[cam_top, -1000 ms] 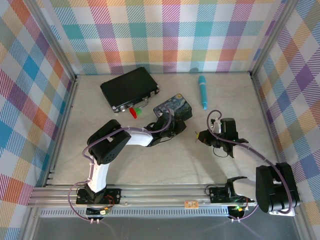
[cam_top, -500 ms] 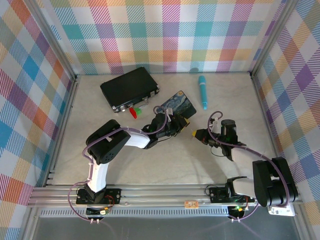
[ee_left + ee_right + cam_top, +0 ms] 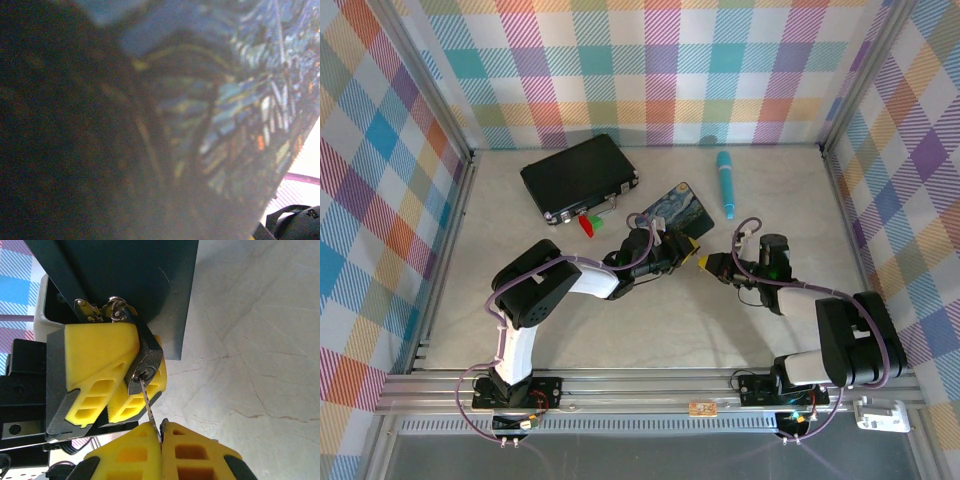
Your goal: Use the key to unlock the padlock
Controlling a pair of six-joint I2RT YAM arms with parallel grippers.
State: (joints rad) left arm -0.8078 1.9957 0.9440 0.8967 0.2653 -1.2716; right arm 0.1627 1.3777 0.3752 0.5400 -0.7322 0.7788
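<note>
The small dark-grey padlock [image 3: 146, 365] hangs by its shackle from the hasp [image 3: 114, 307] of the blue starry tin [image 3: 670, 208]. The yellow fingers [image 3: 92, 362] of my left gripper [image 3: 683, 250] are shut on the padlock's body. Close in front of the left wrist camera lies the tin's painted lid [image 3: 230, 100]. My right gripper [image 3: 161, 432] is shut on the thin silvery key [image 3: 151, 407]. The key's tip sits at the padlock's keyhole [image 3: 142, 373]. In the top view, the right gripper [image 3: 708, 264] almost touches the left one.
A black case [image 3: 578, 177] lies at the back left, with red and green bits [image 3: 588, 222] beside it. A teal pen [image 3: 725, 184] lies at the back right. Plaid walls stand on three sides. Bare tabletop [image 3: 260, 355] stretches to the right of the grippers.
My right gripper has moved left with the key, up to the left gripper. The left gripper and the tin rose slightly.
</note>
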